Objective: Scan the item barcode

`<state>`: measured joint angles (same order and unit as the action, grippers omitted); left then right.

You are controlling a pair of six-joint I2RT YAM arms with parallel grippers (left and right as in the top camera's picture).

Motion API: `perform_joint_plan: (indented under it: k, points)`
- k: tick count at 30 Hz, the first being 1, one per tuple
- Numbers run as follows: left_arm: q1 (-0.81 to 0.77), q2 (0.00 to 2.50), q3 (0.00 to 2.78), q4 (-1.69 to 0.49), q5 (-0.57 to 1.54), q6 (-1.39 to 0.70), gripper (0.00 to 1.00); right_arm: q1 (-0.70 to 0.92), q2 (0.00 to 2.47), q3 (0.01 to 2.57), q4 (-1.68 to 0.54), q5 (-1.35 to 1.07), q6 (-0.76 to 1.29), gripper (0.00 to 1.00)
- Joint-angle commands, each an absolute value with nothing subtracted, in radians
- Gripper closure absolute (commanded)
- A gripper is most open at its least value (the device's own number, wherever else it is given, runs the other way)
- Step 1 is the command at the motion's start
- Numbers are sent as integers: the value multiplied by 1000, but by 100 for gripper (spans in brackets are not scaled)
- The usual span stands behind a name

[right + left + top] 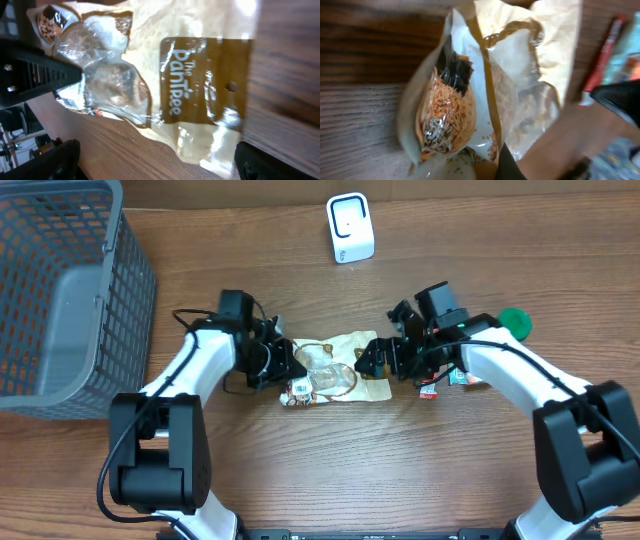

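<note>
Brown wood grain covers the table (400, 470), and on it, near the middle, lies the snack packet (335, 375), a flat pouch of cream and brown film with a clear window, its long side running left to right between the two arms. The left gripper (283, 366) sits at the packet's left end with its jaws closed on the film there. In the right wrist view one of its black fingers (40, 75) reaches across the clear window from the left. The left wrist view looks down on the packet (520, 75) from close by, showing an orange and black printed label on its left side and glossy, crinkled film on the right. The right gripper (372, 360) hovers at the packet's right end with its jaws spread wide and gripping nothing. In its own camera the right gripper (160, 162) has a fingertip in each lower corner, and the packet (200, 85) with its brown printed band lies ahead of the gap between them. A barcode can be made out in the overhead view. A white scanner (350, 227) stands upright at the table's far edge, well apart from the packet. A grey mesh basket (140, 280) stands at the far left, a green object (515, 323) is behind the right arm, and small red and teal packets (445, 380) lie just beside that arm.
</note>
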<state>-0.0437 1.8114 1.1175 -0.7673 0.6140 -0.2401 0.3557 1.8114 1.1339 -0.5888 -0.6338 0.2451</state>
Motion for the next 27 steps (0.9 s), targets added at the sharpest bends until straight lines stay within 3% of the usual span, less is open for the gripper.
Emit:
perform_joint_plan:
  k: [1,15,27]
  points:
    - [-4,1817,1166,-799,764,-150,96,323,1780,1159,-593,-685,231,0]
    - [73,1817,1194,-934,1091,3,96,257,1781,1159,-608,-813,315,0]
    - [72,1817,1194,-1021,1156,113,96,258,1781,1149,-558,-960,375,0]
